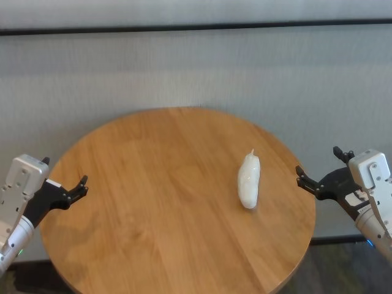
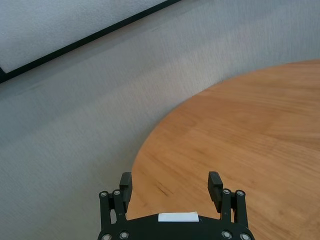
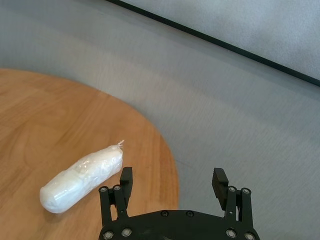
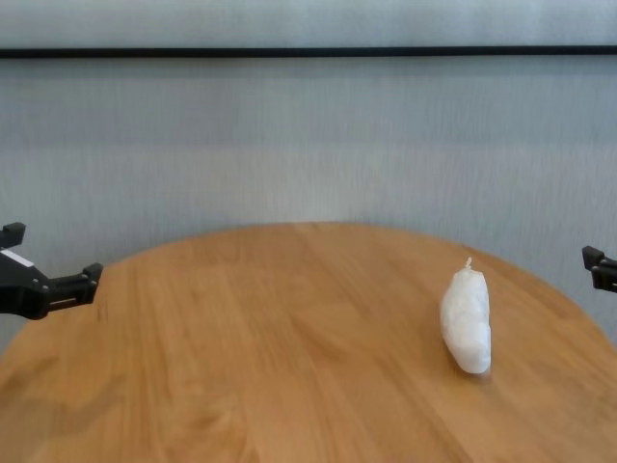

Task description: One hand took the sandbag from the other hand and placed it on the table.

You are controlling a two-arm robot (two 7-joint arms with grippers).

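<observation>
The white sandbag (image 1: 249, 179) lies on the round wooden table (image 1: 153, 208), right of its middle, with the knotted tip pointing to the far side. It also shows in the chest view (image 4: 466, 321) and the right wrist view (image 3: 82, 178). My right gripper (image 1: 318, 162), on the wrist with the blue ring, is open and empty just off the table's right edge, apart from the bag. My left gripper (image 1: 64, 171), on the wrist with the green ring, is open and empty at the table's left edge. Each wrist view shows its own jaws spread wide, the left (image 2: 170, 177) and the right (image 3: 173, 173).
A grey textured wall with a dark horizontal strip (image 1: 196, 27) stands behind the table. The grey wall shows past the table's edge in both wrist views (image 2: 75, 140). Nothing else lies on the tabletop.
</observation>
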